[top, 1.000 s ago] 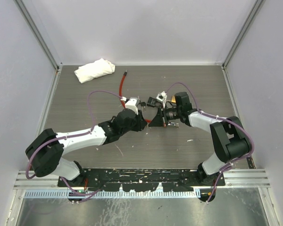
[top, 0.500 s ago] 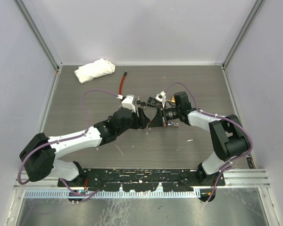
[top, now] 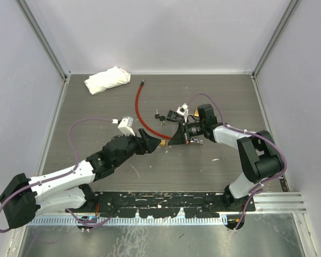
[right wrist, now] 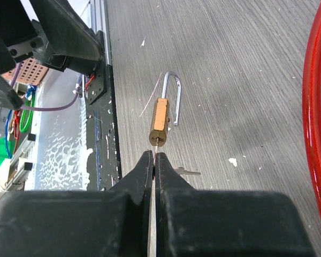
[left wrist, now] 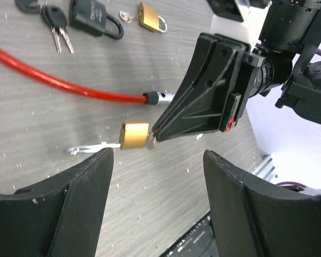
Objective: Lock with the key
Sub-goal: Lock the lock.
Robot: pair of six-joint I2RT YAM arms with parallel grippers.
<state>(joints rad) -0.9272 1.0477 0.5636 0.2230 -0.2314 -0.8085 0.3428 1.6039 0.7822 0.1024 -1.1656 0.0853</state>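
The padlock [left wrist: 135, 135] is at the middle of the table [top: 214, 96], between the grippers: the left gripper [top: 151, 142] is just to its left, and the right gripper [top: 169, 143] is at its right end, on the key [left wrist: 150, 142]. Just behind it ends a cable [top: 139, 107] that runs toward the far edge. Right of the cable lie a bunch of keys [left wrist: 56, 27] and two more padlocks [left wrist: 93, 17] — a cloth [top: 107, 80] lies in the far left corner.

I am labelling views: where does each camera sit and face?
Top external: above, behind the arms, looking down at the table; both arms show.
Left wrist: on its arm, facing the brass padlock and right gripper; open left gripper shows.
Right wrist: faces the padlock past its fingers shut on the key.
Both wrist views share padlock and red cable.
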